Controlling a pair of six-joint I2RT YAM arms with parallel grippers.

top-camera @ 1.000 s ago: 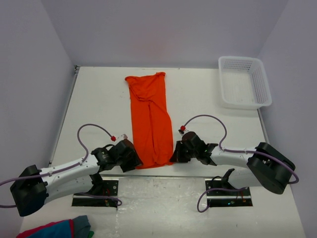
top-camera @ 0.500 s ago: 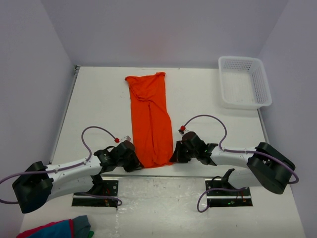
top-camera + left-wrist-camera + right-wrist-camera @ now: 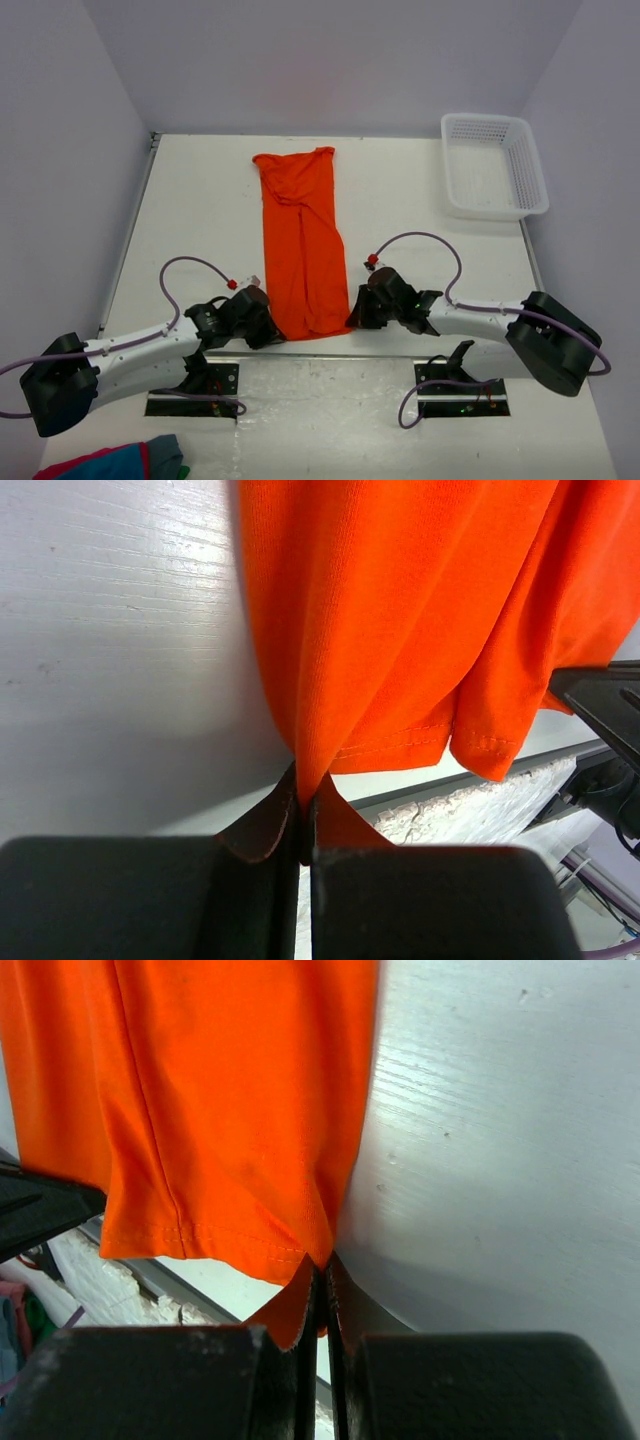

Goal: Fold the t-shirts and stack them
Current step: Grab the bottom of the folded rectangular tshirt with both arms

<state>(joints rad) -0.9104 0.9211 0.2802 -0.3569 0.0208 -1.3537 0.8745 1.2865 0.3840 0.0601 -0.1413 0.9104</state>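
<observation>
**A:** Why's the orange t-shirt (image 3: 303, 250) lying as a long narrow strip down the middle of the table (image 3: 200, 220)?

**B:** Looks folded lengthwise, with the stitched hem at the near end. The left gripper (image 3: 300, 815) is pinched tight on the near left hem corner, and the right gripper (image 3: 322, 1278) is clamped on the near right one. I reckon holding both corners level lets them carry the hem toward the far end so the fold lands square.

top: overhead, far | wrists: low, close-up — all share t-shirt (image 3: 303, 250) hem
</observation>
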